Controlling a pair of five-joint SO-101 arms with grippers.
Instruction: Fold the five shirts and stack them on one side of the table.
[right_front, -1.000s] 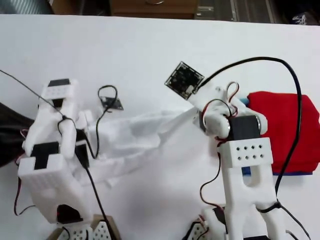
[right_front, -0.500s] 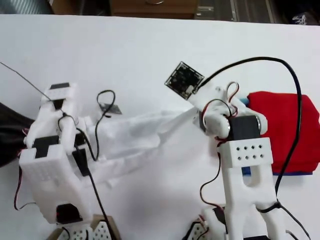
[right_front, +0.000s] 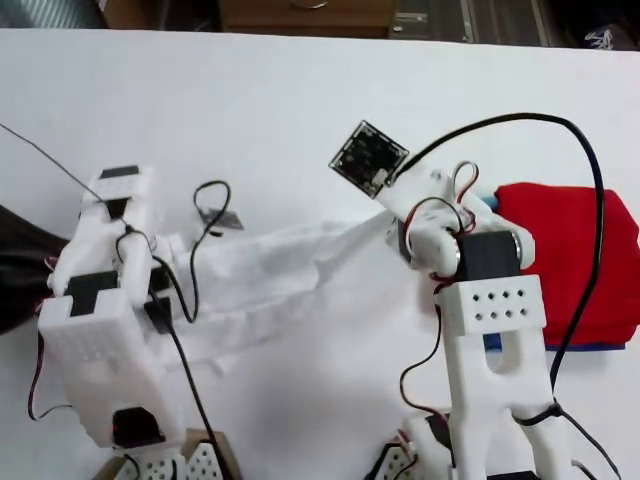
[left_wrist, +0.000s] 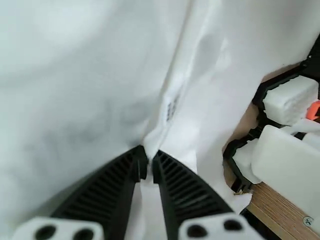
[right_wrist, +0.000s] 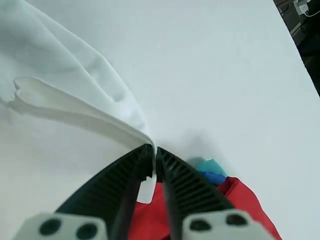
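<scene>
A white shirt (right_front: 270, 275) lies stretched across the middle of the table between the two arms. My left gripper (left_wrist: 148, 160) is shut on a fold of the white shirt (left_wrist: 165, 100) at its left end, near the left arm (right_front: 100, 290). My right gripper (right_wrist: 152, 157) is shut on the white shirt's (right_wrist: 75, 90) edge at its right end, beside the right arm (right_front: 450, 240). A folded red shirt (right_front: 575, 260) lies at the table's right side on top of a blue one (right_front: 540, 345); the red shirt (right_wrist: 200, 220) shows behind the right fingers.
A dark garment (right_front: 20, 265) hangs over the table's left edge. Black cables (right_front: 205, 215) loop over the white shirt near the left arm. The arm bases (right_front: 170, 455) stand at the front edge. The far half of the white table (right_front: 300, 90) is bare.
The left arm shifted slightly toward the front a second ago, pulling the shirt's left end with it; since half a second ago almost nothing has moved. The right arm stayed still.
</scene>
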